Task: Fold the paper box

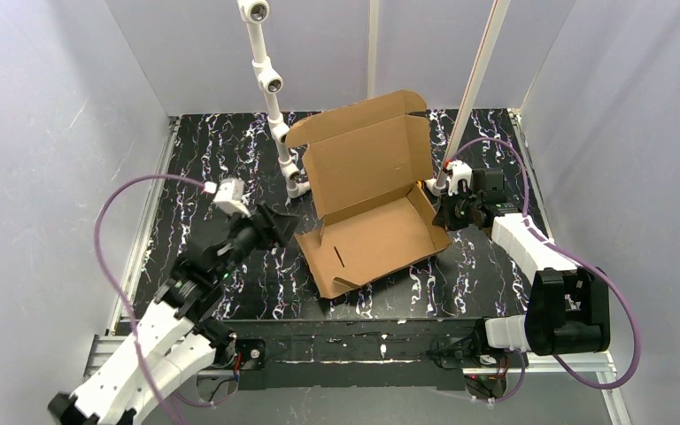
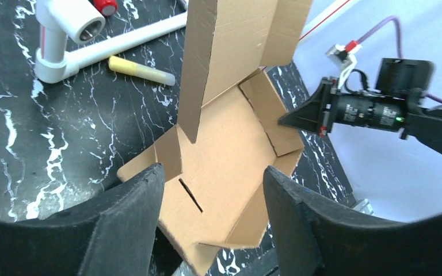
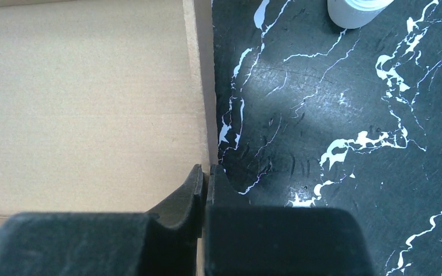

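a: how far along is your paper box [image 1: 372, 235]?

b: partway, i judge. it sits mid-tabletop [image 1: 204, 159] with the lid standing up at the far side and the right wall raised. the near front flap lies low, the left side isn't locked, and the lid isn't shut, so most of the folding is left.

a: anything inside?

b: nothing shows in the tray, only 1 slot cut in its floor.

a: the arms?

b: your right gripper [image 3: 205, 169] has its jaws pinching the box's right wall. your left gripper [image 2: 213, 172] hangs by the left edge, jaws spread, holding nothing.
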`<act>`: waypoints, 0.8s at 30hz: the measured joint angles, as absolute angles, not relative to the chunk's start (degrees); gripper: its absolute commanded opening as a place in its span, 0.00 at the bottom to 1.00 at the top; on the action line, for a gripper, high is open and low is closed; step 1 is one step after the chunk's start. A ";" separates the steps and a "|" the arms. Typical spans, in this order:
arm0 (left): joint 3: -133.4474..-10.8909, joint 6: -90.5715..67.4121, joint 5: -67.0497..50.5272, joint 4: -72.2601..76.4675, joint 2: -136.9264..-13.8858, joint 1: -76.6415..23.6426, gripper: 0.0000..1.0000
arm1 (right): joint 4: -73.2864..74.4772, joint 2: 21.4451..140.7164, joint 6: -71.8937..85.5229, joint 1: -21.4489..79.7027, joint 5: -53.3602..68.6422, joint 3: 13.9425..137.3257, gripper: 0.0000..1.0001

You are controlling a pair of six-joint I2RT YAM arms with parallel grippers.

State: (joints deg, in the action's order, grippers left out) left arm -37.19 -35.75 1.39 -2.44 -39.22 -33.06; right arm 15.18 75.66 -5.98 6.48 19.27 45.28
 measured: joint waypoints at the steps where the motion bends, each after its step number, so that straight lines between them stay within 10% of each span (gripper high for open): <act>1: -37.15 -35.79 1.56 -4.19 -36.49 -33.06 0.48 | 15.31 75.61 -5.98 6.48 19.27 45.23 0.01; 9: -30.28 -40.53 2.57 -17.69 -22.06 -32.73 0.16 | 15.40 76.03 -6.00 6.46 19.84 45.21 0.01; 24: -12.84 -50.98 -7.07 7.03 -44.23 -32.73 0.24 | 16.27 77.32 -6.20 7.14 19.94 45.21 0.01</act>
State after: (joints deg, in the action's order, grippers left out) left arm -12.84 -50.98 -7.07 7.03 -44.23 -32.73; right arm 16.27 77.32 -6.20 7.14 19.94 45.21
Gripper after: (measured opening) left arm 0.218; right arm 0.055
